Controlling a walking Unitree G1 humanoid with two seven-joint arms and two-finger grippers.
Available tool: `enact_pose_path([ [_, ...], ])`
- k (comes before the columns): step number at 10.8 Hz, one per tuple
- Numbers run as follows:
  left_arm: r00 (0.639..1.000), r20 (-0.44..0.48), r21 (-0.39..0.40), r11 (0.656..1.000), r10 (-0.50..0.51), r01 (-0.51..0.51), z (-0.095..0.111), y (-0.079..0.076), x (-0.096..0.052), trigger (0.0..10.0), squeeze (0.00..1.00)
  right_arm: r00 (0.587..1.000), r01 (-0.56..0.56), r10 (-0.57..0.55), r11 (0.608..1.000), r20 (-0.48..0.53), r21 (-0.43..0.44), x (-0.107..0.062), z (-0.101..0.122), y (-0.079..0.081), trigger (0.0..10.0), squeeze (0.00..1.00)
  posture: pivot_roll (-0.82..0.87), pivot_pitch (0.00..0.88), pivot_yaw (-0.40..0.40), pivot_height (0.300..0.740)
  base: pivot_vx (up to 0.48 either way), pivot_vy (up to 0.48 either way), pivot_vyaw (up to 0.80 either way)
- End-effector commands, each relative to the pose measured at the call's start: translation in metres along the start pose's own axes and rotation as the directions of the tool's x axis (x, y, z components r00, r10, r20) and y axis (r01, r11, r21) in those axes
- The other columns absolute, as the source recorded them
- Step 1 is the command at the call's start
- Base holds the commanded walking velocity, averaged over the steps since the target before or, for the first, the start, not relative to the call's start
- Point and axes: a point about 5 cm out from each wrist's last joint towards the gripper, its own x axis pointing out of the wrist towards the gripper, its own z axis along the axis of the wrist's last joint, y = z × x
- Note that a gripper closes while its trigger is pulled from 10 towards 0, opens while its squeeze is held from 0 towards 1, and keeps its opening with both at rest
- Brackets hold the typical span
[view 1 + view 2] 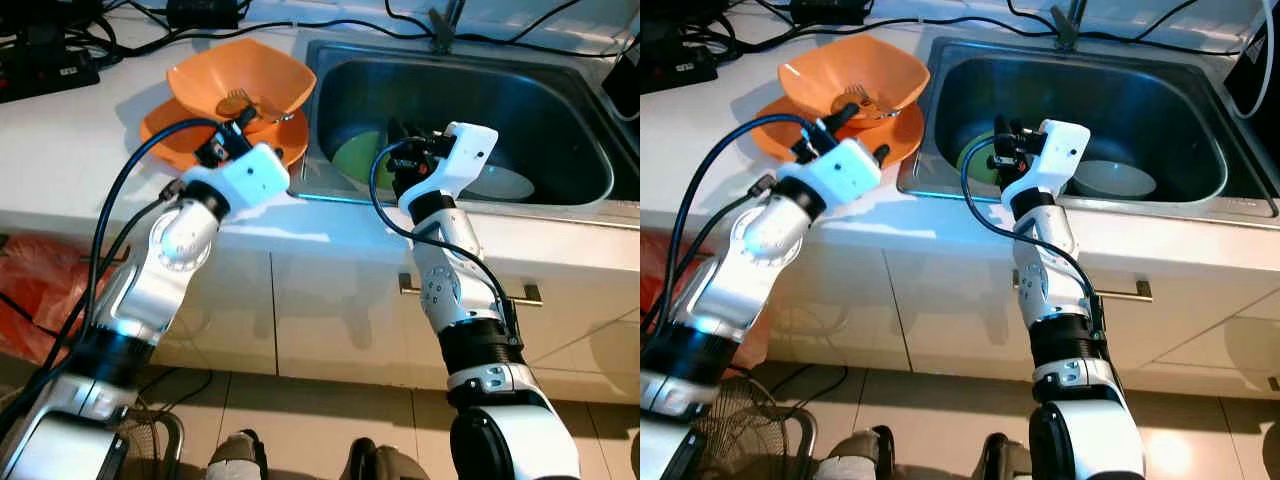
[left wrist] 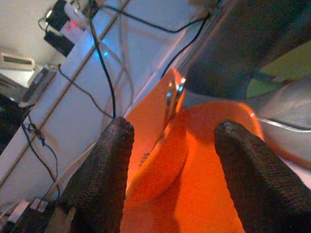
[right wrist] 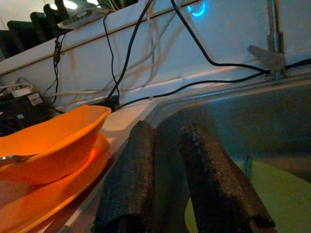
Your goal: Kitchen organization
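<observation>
An orange bowl (image 1: 240,75) holding a metal fork (image 1: 235,100) rests on an orange plate (image 1: 165,135) on the white counter, left of the steel sink (image 1: 450,205). Inside the sink lie a green plate (image 1: 355,160) and a white bowl (image 1: 500,182). My left gripper (image 2: 170,128) hovers open just above the orange plate's near side, pointing at the bowl, nothing between its fingers. My right gripper (image 3: 167,133) reaches over the sink's front left part above the green plate, its two fingers close together and holding nothing.
A faucet (image 1: 440,30) stands at the sink's back rim. Black cables and a power strip (image 1: 40,60) run along the counter's back left. White cabinet doors with a metal handle (image 1: 525,295) are below; a red bag (image 1: 35,290) hangs from a cabinet handle at left.
</observation>
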Motion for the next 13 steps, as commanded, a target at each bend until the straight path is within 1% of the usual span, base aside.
enact_pose_path([
  [1, 1.0, 0.006, 0.012, 1.0, 0.009, -0.009, 0.001, 0.0, 0.003, 10.0, 0.0, 1.0, 0.003, -0.003, 1.0, 0.003, 0.001, -0.001, 0.0, -0.001, 10.0, 0.0, 0.11, 0.133, -0.05, 0.74, 0.0, 0.0, 0.0],
  [3, 1.0, 0.0, 0.034, 0.999, 0.024, -0.024, 0.0, 0.003, 0.014, 10.0, 0.0, 1.0, 0.005, -0.005, 1.0, 0.007, 0.0, 0.0, 0.001, -0.001, 10.0, 0.0, 0.11, 0.131, -0.048, 0.74, 0.0, 0.0, 0.0],
  [4, 1.0, -0.001, 0.036, 0.999, 0.03, -0.03, 0.0, 0.004, 0.017, 10.0, 0.0, 1.0, 0.006, -0.006, 1.0, 0.007, 0.0, 0.0, 0.001, -0.002, 10.0, 0.0, 0.11, 0.131, -0.048, 0.74, 0.0, 0.0, 0.0],
  [5, 0.999, 0.006, 0.035, 0.999, 0.032, -0.032, 0.001, 0.004, 0.021, 9.1, 0.0, 1.0, 0.007, -0.007, 1.0, 0.008, 0.001, 0.0, 0.001, -0.001, 10.0, 0.0, 0.1, 0.129, -0.045, 0.74, 0.0, 0.0, 0.0],
  [6, 0.999, 0.011, 0.032, 0.999, 0.032, -0.032, 0.003, 0.004, 0.022, 7.0, 0.0, 1.0, 0.008, -0.008, 1.0, 0.009, 0.002, 0.0, 0.001, -0.001, 10.0, 0.0, 0.1, 0.128, -0.044, 0.74, 0.0, 0.0, 0.0],
  [7, 0.999, 0.018, 0.033, 0.999, 0.028, -0.029, 0.003, 0.003, 0.024, 4.6, 0.0, 1.0, 0.009, -0.009, 1.0, 0.009, 0.002, 0.0, 0.001, -0.001, 10.0, 0.0, 0.1, 0.128, -0.042, 0.74, 0.0, 0.0, 0.0],
  [9, 0.999, 0.026, 0.037, 0.999, 0.024, -0.025, 0.003, 0.002, 0.028, 3.5, 0.0, 1.0, 0.012, -0.012, 1.0, 0.009, 0.002, -0.001, 0.001, -0.002, 10.0, 0.0, 0.1, 0.129, -0.041, 0.74, 0.0, 0.0, 0.0],
  [11, 0.999, 0.029, 0.039, 0.999, 0.021, -0.022, 0.003, 0.001, 0.03, 4.3, 0.0, 1.0, 0.012, -0.012, 1.0, 0.009, 0.002, -0.001, 0.001, -0.002, 10.0, 0.0, 0.1, 0.128, -0.04, 0.74, 0.0, 0.0, 0.0],
  [12, 0.999, 0.027, 0.041, 0.999, 0.02, -0.021, 0.003, 0.001, 0.03, 5.6, 0.0, 1.0, 0.012, -0.012, 1.0, 0.01, 0.002, -0.001, 0.001, -0.002, 10.0, 0.0, 0.1, 0.127, -0.039, 0.74, 0.0, 0.0, 0.0],
  [13, 0.999, 0.027, 0.046, 0.999, 0.02, -0.021, 0.003, 0.0, 0.032, 4.7, 0.0, 1.0, 0.013, -0.013, 1.0, 0.011, 0.002, -0.001, 0.001, -0.002, 10.0, 0.0, 0.1, 0.126, -0.037, 0.74, 0.0, 0.0, 0.0],
])
